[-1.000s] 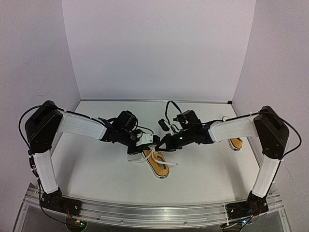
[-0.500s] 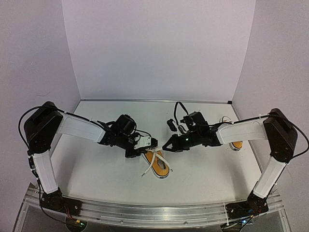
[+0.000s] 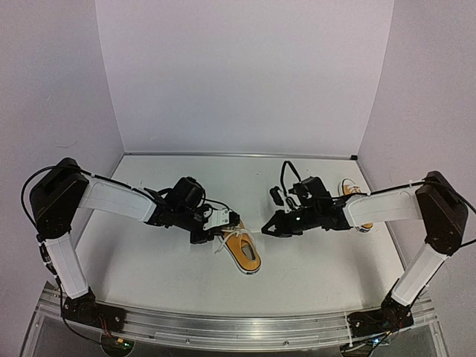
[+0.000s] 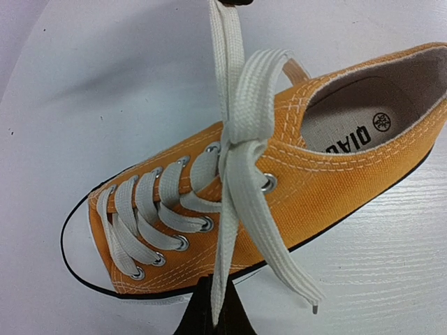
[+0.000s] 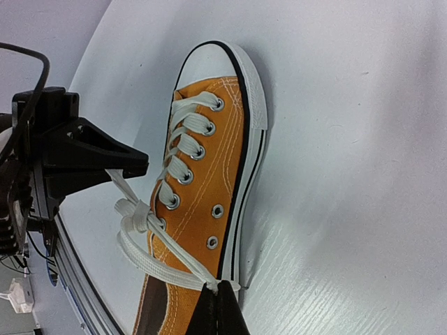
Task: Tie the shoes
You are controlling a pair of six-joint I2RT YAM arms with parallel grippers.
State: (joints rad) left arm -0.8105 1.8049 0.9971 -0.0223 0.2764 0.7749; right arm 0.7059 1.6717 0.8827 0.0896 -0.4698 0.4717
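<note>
Top external: both jaws clench lace ends (image 4: 227, 209) of the shoe (image 3: 244, 254), lying well apart from the table (image 3: 149, 268) edges.

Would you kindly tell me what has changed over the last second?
The left end effector and right end effector, each shut on a white lace, drew apart sideways, pulling it taut over the orange sneaker. That sneaker and the second sneaker behind the right arm stayed put.

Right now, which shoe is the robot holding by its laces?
The middle shoe: the left tool and right tool each pinch one of its white laces. The other shoe lies far right, with no tool on it.
</note>
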